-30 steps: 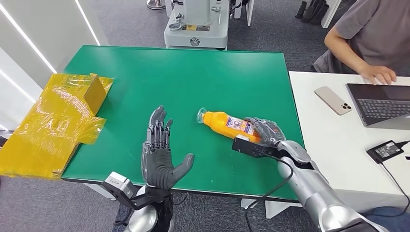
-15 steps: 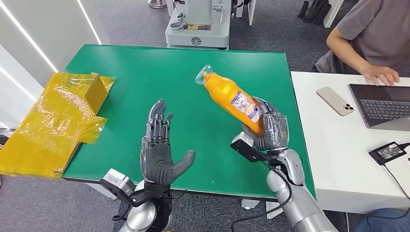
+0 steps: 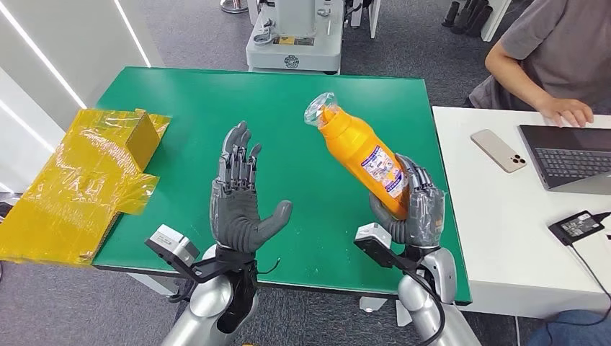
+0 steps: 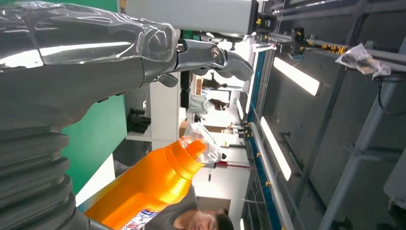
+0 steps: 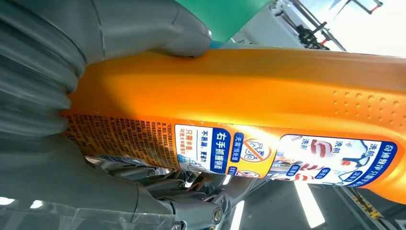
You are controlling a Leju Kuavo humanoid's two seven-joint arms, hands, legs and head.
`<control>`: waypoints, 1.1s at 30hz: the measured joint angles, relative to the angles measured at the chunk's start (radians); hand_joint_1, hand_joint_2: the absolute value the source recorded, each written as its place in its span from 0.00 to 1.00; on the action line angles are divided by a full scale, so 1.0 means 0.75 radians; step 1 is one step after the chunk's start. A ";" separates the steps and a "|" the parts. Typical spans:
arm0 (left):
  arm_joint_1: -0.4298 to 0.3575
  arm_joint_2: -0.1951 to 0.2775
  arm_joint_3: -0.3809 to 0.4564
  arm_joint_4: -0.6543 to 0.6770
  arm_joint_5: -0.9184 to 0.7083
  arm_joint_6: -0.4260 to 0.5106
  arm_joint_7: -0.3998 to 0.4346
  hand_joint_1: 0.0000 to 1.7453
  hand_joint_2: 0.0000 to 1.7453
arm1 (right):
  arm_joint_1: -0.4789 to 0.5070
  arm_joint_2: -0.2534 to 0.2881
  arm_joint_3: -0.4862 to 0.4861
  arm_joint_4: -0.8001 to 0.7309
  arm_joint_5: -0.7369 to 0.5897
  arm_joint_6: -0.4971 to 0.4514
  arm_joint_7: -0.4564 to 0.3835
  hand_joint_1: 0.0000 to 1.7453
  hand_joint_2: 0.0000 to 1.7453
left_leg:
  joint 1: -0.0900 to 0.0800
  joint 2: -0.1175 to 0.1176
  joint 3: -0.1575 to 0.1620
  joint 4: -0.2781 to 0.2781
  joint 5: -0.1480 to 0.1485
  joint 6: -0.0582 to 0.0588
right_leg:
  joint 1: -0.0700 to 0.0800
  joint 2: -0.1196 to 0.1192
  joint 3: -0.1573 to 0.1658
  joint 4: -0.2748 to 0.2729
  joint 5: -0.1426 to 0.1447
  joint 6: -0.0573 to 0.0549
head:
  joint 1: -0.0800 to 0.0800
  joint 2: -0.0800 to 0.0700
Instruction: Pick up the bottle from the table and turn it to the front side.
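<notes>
My right hand (image 3: pixel 412 207) grips the lower body of an orange bottle (image 3: pixel 358 149) with a printed label and a clear plastic cap over its spout. The bottle is lifted off the green table (image 3: pixel 187 108) and leans up and away to the left, cap end highest. In the right wrist view the bottle (image 5: pixel 249 110) lies across my palm with the thumb (image 5: pixel 158 28) on its orange side. My left hand (image 3: pixel 239 204) is raised over the table's front edge, upright, fingers spread, holding nothing. The left wrist view shows the bottle's neck (image 4: pixel 167 177) beyond my left hand (image 4: pixel 86 72).
A yellow taped box (image 3: pixel 79 173) hangs over the table's left edge. To the right stands a white desk (image 3: pixel 497 223) with a phone (image 3: pixel 497 150), a laptop (image 3: pixel 569 155) and a charger (image 3: pixel 576 225); a person (image 3: pixel 555 58) sits there. A grey machine base (image 3: pixel 294 36) stands behind the table.
My right hand has lifted the bottle from lying on the table and tipped it up toward upright, drawing back to the table's front right. My left hand rose slightly.
</notes>
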 joint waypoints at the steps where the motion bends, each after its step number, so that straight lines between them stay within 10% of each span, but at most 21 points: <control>1: 0.000 0.000 0.000 0.000 0.001 0.000 0.000 0.00 1.00 | 0.000 0.000 0.000 0.000 -0.001 0.000 -0.001 1.00 1.00 | 0.000 0.000 0.000 0.000 0.000 0.000 | 0.000 0.000 0.000 0.000 0.000 0.000 | 0.000 0.000; 11: -0.209 -0.003 0.000 0.227 0.101 -0.109 0.089 0.00 1.00 | -0.051 0.045 0.043 0.034 -0.109 0.059 -0.219 1.00 1.00 | 0.000 0.000 0.000 0.000 0.000 0.000 | 0.000 0.000 0.000 0.000 0.000 0.000 | 0.000 0.000; 33: -0.299 -0.004 -0.002 0.386 0.144 -0.145 0.094 0.00 1.00 | -0.125 0.050 0.113 0.206 -0.181 0.305 -0.216 1.00 1.00 | 0.000 0.000 0.000 0.000 0.000 0.000 | 0.000 0.001 0.000 0.000 0.000 0.000 | 0.000 0.000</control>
